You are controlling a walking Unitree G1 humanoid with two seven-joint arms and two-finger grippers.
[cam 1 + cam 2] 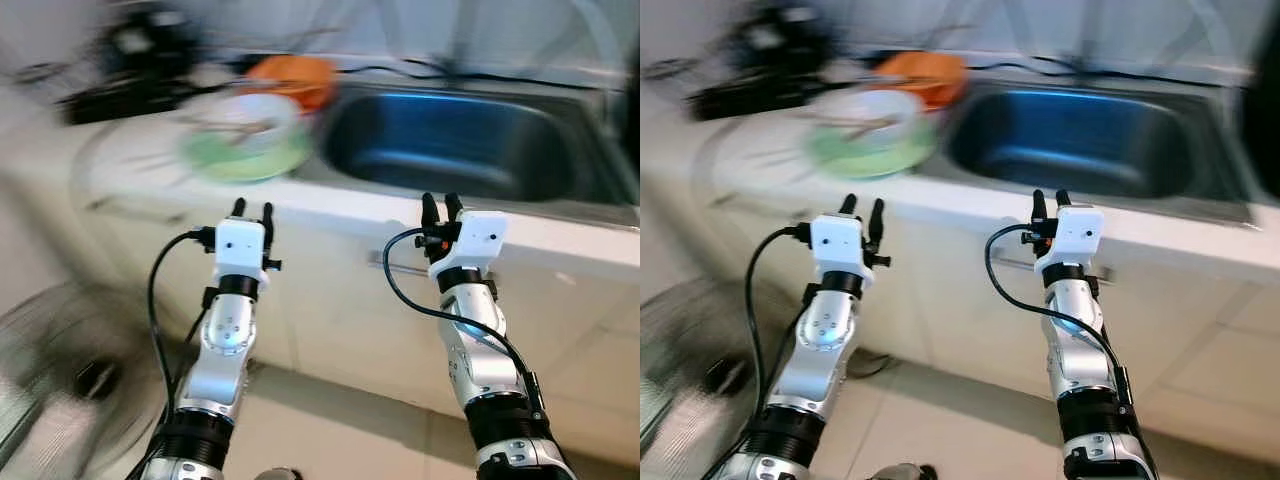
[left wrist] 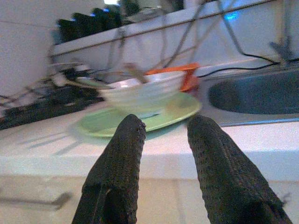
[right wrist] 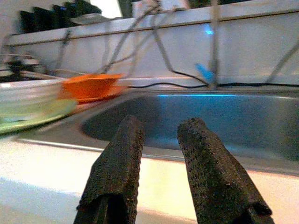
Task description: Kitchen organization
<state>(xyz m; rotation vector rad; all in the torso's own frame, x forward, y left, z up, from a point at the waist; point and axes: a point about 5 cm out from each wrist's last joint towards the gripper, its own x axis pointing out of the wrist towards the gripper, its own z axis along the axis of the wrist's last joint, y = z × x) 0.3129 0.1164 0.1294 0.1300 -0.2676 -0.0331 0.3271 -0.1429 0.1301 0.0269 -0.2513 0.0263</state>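
Both arms are raised before the counter edge (image 1: 330, 215), presumably for reach. Left gripper (image 1: 252, 209) and right gripper (image 1: 439, 203) are parted, empty. The bowl (image 1: 245, 120) sits on the green plate (image 1: 250, 160), beside the sink (image 1: 450, 140).

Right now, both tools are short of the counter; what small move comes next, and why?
Probably step closer first. The left tool, open, and right tool hang before the counter edge; the white bowl on the green plate lies beyond, and the view is blurred.

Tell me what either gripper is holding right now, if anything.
Nothing. The left gripper and right gripper are both open and empty, short of the counter edge.
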